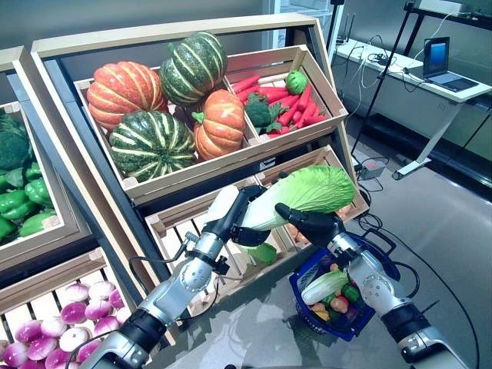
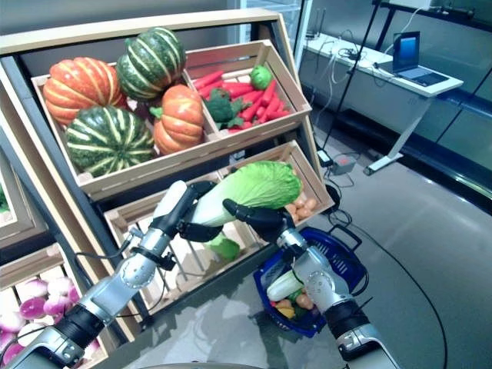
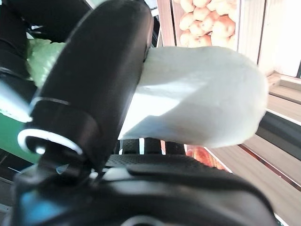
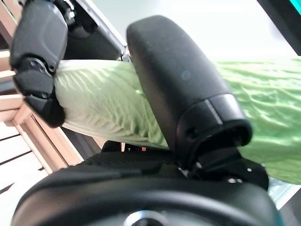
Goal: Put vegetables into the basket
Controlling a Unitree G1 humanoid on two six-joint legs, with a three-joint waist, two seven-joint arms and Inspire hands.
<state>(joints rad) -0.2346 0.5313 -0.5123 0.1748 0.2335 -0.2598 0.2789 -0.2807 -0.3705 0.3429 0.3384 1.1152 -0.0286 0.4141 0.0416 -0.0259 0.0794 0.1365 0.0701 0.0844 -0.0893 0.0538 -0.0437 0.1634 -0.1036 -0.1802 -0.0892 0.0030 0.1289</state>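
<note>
A napa cabbage (image 1: 315,191) with green leaves and a white stalk is held in the air in front of the stand's lower crate, above and to the left of the blue basket (image 1: 298,289). My left hand (image 1: 240,219) is curled round its white stalk end (image 3: 197,99). My right hand (image 1: 311,223) is curled round its middle, with the thumb (image 4: 178,84) over the green leaves (image 4: 108,108). The basket stands on the floor under my right arm. A pale green and white vegetable (image 1: 324,286) and small green, orange and red ones lie in it.
The wooden stand (image 1: 184,38) with slanted crates rises right behind the cabbage. The front edge of its lower crate (image 1: 192,209) is close to my left hand. A desk with a laptop (image 1: 438,58) stands at the back right. A power strip (image 1: 374,167) lies on the floor.
</note>
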